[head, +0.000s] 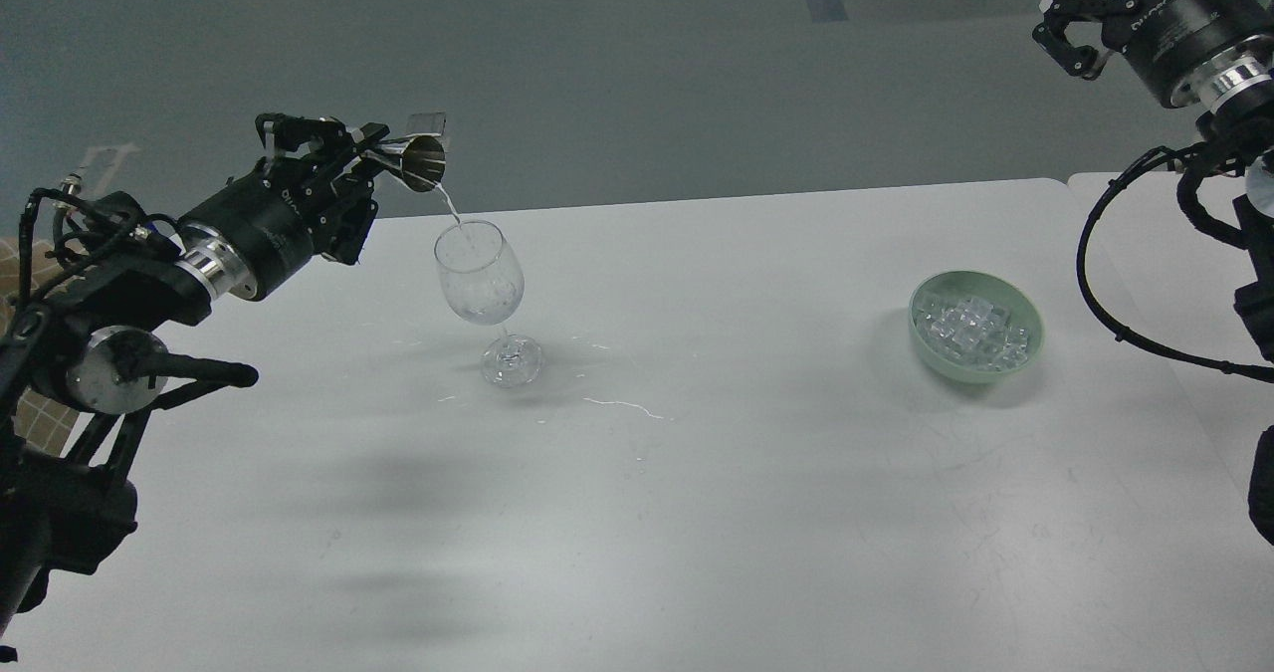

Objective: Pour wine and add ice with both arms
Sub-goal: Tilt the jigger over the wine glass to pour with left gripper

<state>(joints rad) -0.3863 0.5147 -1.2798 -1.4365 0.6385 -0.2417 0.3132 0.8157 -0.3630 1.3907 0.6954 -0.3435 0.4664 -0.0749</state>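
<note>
A clear wine glass (pixel 482 284) stands on the white table (pixel 697 453) left of centre. My left gripper (pixel 343 149) is shut on a small silver jigger cup (pixel 418 160), tipped on its side above and left of the glass. A thin clear stream (pixel 451 206) falls from the cup into the glass bowl. A pale green bowl (pixel 975 332) at the right holds many small clear ice cubes (pixel 970 332). My right gripper (pixel 1070 30) is raised high at the top right, far above the bowl, open and empty.
Small spilled streaks of liquid (pixel 622 405) lie on the table by the glass's foot. The table's far edge runs behind the glass and bowl. A second tabletop piece (pixel 1125 234) adjoins at the right. Grey floor lies beyond.
</note>
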